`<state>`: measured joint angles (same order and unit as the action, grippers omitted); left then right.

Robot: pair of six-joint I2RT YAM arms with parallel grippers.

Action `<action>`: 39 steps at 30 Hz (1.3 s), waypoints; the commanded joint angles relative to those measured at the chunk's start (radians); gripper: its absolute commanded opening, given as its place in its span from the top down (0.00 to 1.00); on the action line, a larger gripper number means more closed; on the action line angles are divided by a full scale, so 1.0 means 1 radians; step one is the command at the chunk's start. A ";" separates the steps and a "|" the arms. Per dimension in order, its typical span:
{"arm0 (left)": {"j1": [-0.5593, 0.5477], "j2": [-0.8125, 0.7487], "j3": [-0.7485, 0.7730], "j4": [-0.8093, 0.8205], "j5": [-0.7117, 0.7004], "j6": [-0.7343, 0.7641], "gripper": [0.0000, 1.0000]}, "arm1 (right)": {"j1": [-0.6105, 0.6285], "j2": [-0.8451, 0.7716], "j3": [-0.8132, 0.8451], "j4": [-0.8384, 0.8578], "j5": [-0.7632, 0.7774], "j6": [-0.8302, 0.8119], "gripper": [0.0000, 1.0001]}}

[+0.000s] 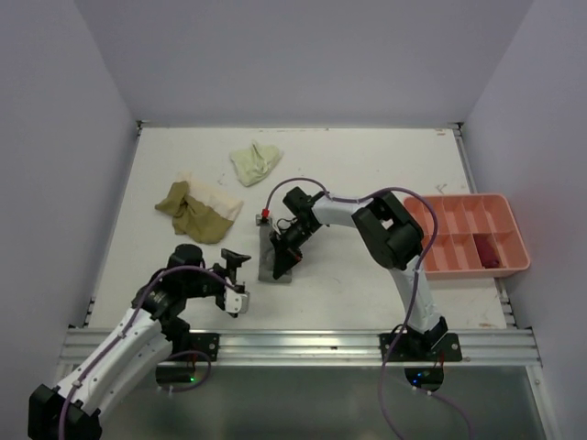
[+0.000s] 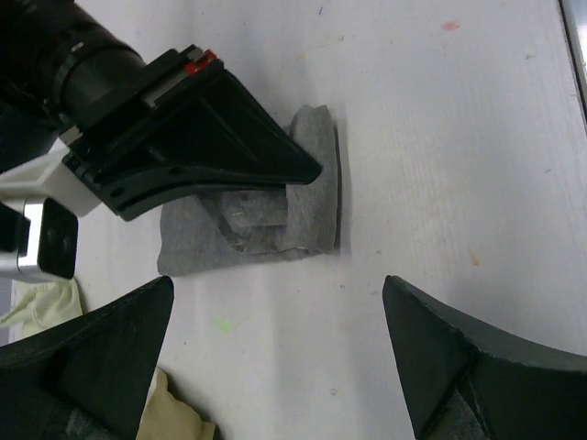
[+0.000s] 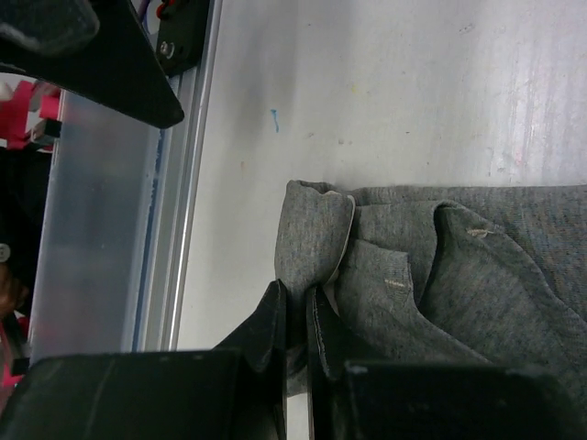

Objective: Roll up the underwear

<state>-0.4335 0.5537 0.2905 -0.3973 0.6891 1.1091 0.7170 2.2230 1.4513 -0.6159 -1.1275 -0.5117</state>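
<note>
The grey underwear (image 1: pixel 271 263) lies partly folded on the white table, just ahead of the arms. My right gripper (image 1: pixel 286 253) is down on it. In the right wrist view that gripper (image 3: pixel 295 301) is shut on a fold at the edge of the grey underwear (image 3: pixel 459 275). My left gripper (image 1: pixel 237 280) hovers to the left of the garment, open and empty. In the left wrist view the left gripper (image 2: pixel 275 357) has its jaws wide apart, short of the grey underwear (image 2: pixel 316 174). Olive-tan (image 1: pixel 193 218), cream (image 1: pixel 220 196) and pale yellow-green (image 1: pixel 255 162) underwear lie at the back left.
A salmon-pink compartment tray (image 1: pixel 459 199) stands at the right with a dark red garment (image 1: pixel 486 249) in one compartment. The aluminium rail (image 1: pixel 303 341) runs along the near table edge. Grey walls enclose the table on three sides.
</note>
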 commanded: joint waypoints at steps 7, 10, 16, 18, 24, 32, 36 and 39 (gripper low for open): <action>-0.228 0.357 0.173 0.069 -0.201 -0.138 0.07 | -0.002 0.089 0.040 -0.085 0.032 -0.024 1.00; -0.279 0.422 0.187 0.136 -0.246 -0.180 0.15 | -0.010 0.107 0.060 -0.107 0.021 -0.031 1.00; -0.356 0.505 0.171 0.227 -0.328 -0.226 0.35 | -0.014 0.113 0.064 -0.130 0.006 -0.048 1.00; -0.370 0.532 0.156 0.244 -0.355 -0.209 0.42 | -0.016 0.119 0.069 -0.142 0.003 -0.059 1.00; -0.390 0.601 0.142 0.325 -0.425 -0.227 0.43 | -0.017 0.124 0.078 -0.168 0.005 -0.083 1.00; -0.424 0.646 0.127 0.353 -0.436 -0.236 0.52 | -0.019 0.130 0.084 -0.180 0.001 -0.091 1.00; -0.432 0.681 0.147 0.290 -0.409 -0.232 0.70 | -0.017 0.124 0.084 -0.170 -0.002 -0.080 0.95; -0.432 0.710 0.177 0.255 -0.392 -0.249 0.88 | -0.019 0.107 0.087 -0.163 0.003 -0.068 0.72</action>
<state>-0.8536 1.2251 0.4370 -0.0982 0.2584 0.8787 0.6998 2.3180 1.5303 -0.7952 -1.2198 -0.5468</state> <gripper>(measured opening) 0.169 0.207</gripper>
